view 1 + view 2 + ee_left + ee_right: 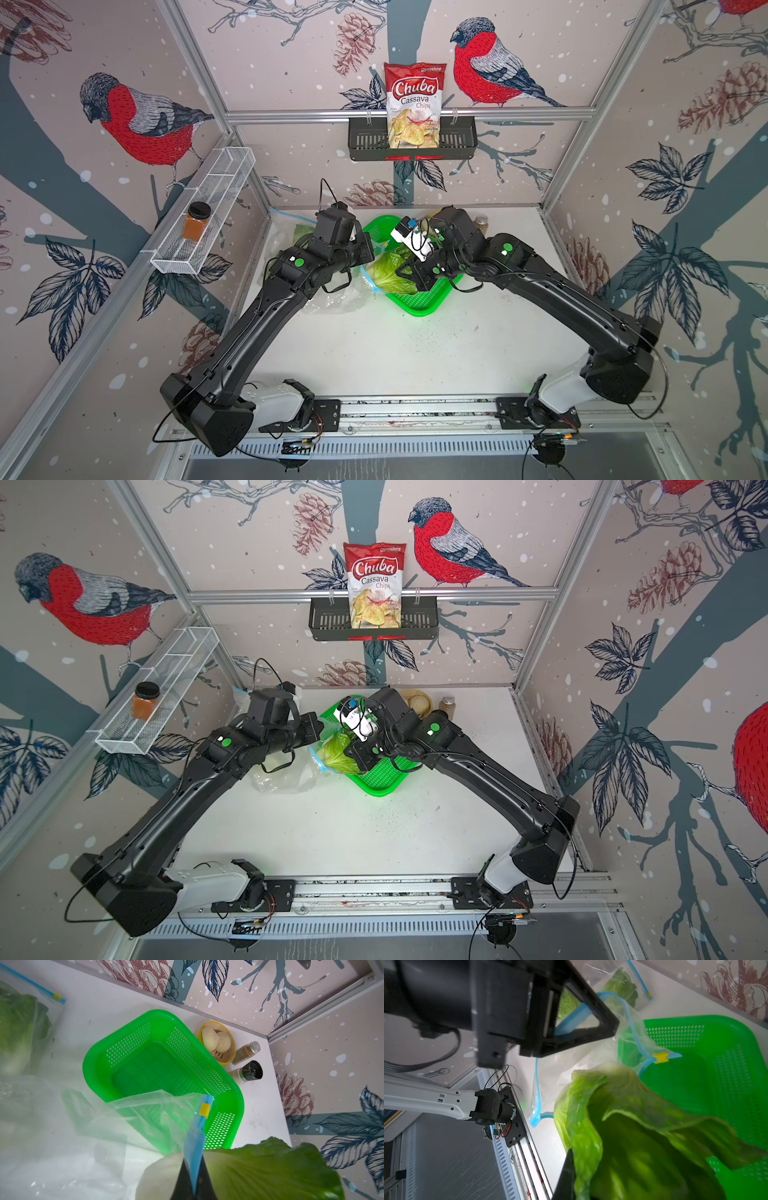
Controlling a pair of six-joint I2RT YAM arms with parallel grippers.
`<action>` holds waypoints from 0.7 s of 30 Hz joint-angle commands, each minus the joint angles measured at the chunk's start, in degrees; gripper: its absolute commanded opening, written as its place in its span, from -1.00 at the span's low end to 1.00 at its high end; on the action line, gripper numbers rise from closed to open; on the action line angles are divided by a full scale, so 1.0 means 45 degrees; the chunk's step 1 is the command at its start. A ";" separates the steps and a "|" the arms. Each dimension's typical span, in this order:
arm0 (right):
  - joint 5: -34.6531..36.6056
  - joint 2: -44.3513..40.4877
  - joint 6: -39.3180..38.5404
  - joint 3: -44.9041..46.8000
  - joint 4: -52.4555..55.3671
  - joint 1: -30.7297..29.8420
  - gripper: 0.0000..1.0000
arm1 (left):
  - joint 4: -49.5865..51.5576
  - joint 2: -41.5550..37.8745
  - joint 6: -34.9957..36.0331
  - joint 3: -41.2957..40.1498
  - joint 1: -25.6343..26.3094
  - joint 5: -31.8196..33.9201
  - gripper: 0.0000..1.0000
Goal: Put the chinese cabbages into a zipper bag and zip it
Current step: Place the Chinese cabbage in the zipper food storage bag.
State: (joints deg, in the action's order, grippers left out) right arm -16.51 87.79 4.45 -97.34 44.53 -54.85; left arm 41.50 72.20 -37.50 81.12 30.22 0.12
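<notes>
At the mouth of the zipper bag (145,1109), only one lip is lifted: the left jaws are pinched tight on its blue zipper strip (195,1147), the other lip slack. So the mouth may fold shut and floppy leaves snag the strip, or the film slip free. A chinese cabbage (643,1136) sits clamped in the narrow right jaws, stem end just beside the mouth, over the green basket (93,1072). A second cabbage (18,1028) seems bagged separately by the back wall, hazily seen.
</notes>
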 commanded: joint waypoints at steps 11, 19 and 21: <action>0.0926 0.0647 -0.0035 0.0037 -0.2158 0.0107 -0.89 | 0.1189 0.0175 -0.0102 0.0215 -0.0035 -0.0085 -1.00; 0.0058 0.0490 0.0035 0.0694 -0.3148 0.0351 -0.89 | 0.1223 -0.0024 -0.0477 0.0157 -0.0047 -0.0105 -1.00; 0.0184 0.0650 -0.0354 0.0701 -0.2734 0.0230 -0.89 | 0.0876 -0.0156 -0.0645 0.0128 -0.0040 -0.0076 -1.00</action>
State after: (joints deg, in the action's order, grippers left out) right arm -14.28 90.21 4.49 -94.41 35.57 -53.17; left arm 46.87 72.25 -39.00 81.82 30.17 0.08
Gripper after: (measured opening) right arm 0.079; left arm 0.063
